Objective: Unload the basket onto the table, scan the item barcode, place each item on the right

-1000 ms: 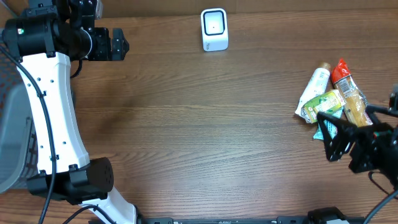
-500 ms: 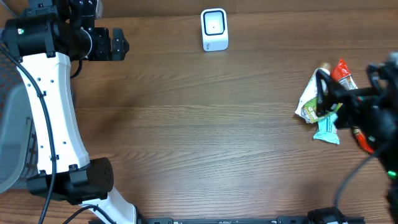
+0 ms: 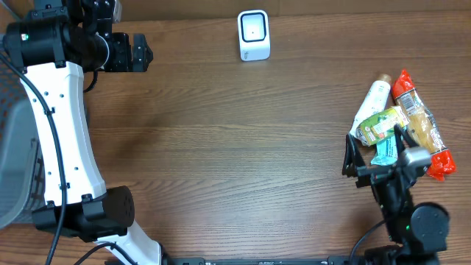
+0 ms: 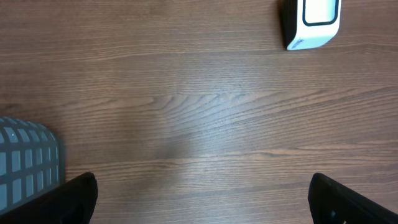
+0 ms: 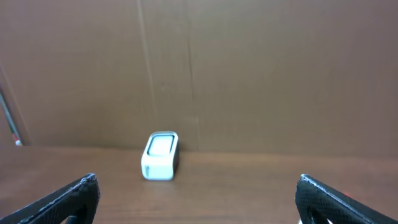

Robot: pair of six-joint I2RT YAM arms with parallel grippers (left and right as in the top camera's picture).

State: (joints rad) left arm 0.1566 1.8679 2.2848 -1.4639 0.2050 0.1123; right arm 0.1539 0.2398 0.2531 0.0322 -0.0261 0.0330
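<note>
At the right edge of the overhead frame a heap (image 3: 416,118) of items lies on the surface (image 3: 221,147), well apart from the scanner (image 3: 254,34), which stands upright at the top centre with its window facing up. That layout suggests the plan: pick one item, then carry it up to the window.

The heap holds a pale tube (image 3: 374,99) with a tan cap, a green packet (image 3: 383,124) lying partly over it, a long red-and-orange pack (image 3: 421,125) on the right, and a teal packet (image 3: 384,153) at the lower end. All touch or overlap. A barcode shows near the upper end of the red-and-orange pack, so at least that item's coded face is up.

The right gripper (image 3: 374,151) sits at the lower end of the heap, high above the table, jaws spread wide and grasping nothing. Its wrist view looks level across the surface at the scanner (image 5: 160,155) and a brown wall (image 5: 249,62), not down at the items, so I judge the grasp has not begun.

The left gripper (image 3: 143,51) waits at upper left, also released and empty. Its wrist view shows bare wood between the fingers, the scanner (image 4: 311,22) at upper right and a grey basket (image 4: 25,162) at lower left. Likely it is parked clear of the route.
</note>
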